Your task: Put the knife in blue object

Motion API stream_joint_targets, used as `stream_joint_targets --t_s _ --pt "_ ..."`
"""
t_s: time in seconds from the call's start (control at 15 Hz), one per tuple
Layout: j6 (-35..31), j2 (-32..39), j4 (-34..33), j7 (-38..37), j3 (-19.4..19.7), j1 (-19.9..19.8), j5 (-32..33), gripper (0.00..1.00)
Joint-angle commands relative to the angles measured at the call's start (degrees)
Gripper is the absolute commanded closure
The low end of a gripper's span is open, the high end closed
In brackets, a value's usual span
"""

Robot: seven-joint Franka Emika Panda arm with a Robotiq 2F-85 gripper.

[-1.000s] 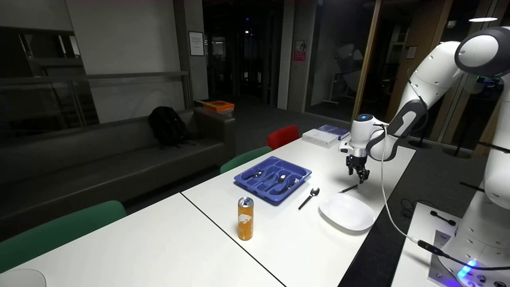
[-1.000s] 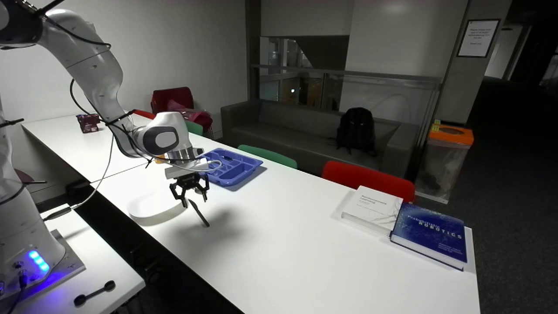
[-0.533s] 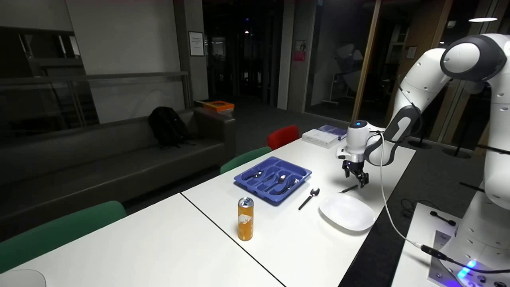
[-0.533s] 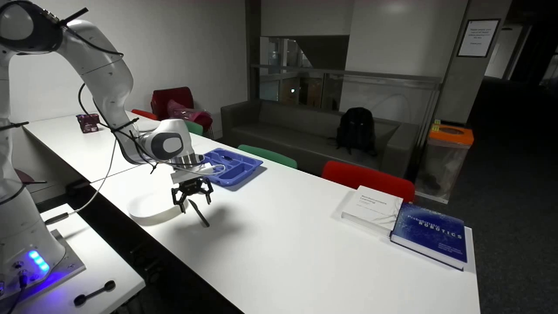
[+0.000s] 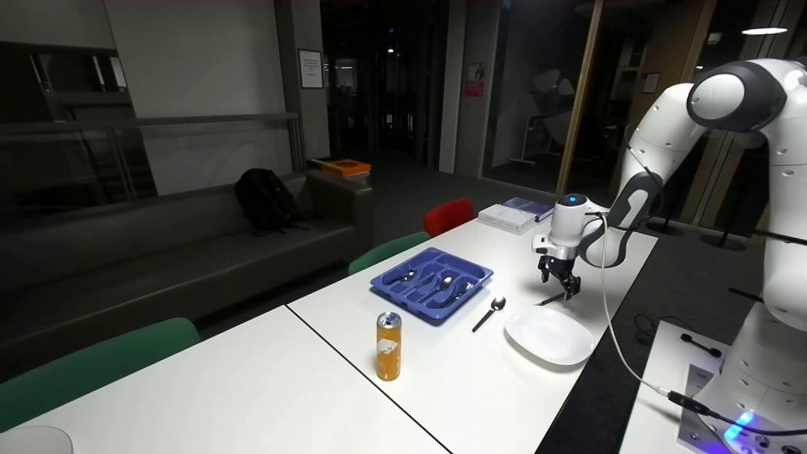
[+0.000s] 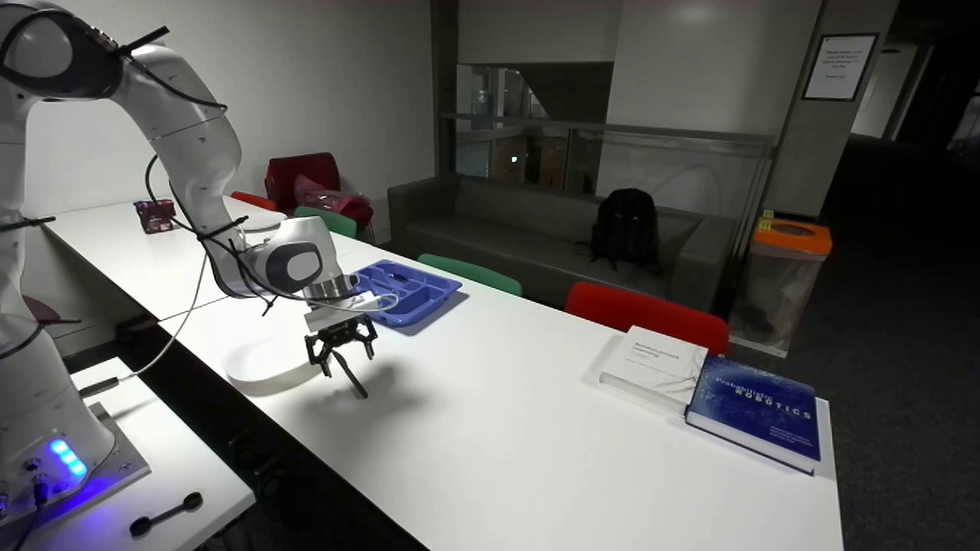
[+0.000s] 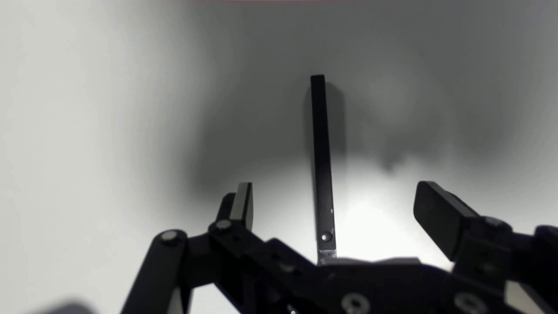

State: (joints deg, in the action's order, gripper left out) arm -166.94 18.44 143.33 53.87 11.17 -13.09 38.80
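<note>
My arm (image 5: 779, 202) stands up from its base (image 6: 46, 428), where a blue light (image 6: 69, 458) is lit, with the elbow (image 5: 717, 98) found bent near the top. From there my forearm (image 6: 184, 130) slopes down to the wrist (image 5: 569, 221), turned so that my tool (image 7: 335, 198) points downward. In the wrist view its fingers (image 7: 440, 213) are noted spread wide, well apart, their pads (image 7: 240, 204) facing each other.

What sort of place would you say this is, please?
Probably a shared meeting area in a university or office building: a long white table bears a thick blue hardcover book titled "Probabilistic Robotics", and beyond it are a long dark sofa and a framed rectangular white notice.
</note>
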Motion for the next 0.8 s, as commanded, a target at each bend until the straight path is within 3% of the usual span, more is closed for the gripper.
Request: stream_joint_targets --t_s 0.0,0.73 --pt "-4.21 -0.03 2.37 4.69 -2.28 -4.23 -3.36 0.0" --pt "-3.24 0.44 2.74 14.89 -6.5 -7.93 -15.21 0.0"
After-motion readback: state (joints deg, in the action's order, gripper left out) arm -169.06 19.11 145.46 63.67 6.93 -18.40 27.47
